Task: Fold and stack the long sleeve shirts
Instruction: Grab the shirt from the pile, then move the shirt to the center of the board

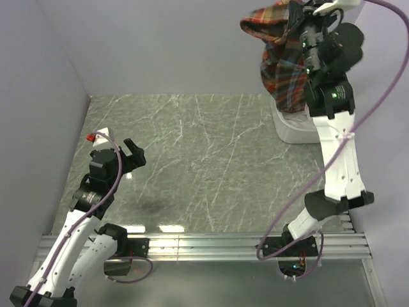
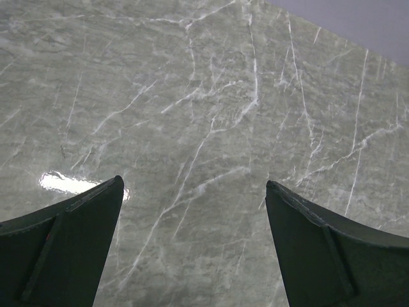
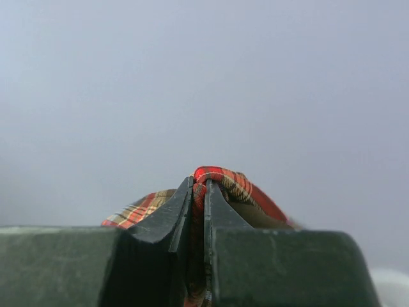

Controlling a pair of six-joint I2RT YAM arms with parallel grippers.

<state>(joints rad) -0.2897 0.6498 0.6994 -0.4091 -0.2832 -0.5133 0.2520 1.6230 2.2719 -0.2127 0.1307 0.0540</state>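
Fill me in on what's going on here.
The right tool is shut on a bunched plaid shirt and holds it high over the far right corner of the table, where a white container sits. The shirt dangles from the grip, not yet spread or folded. The left tool is open and empty, hovering low over the table on the left.
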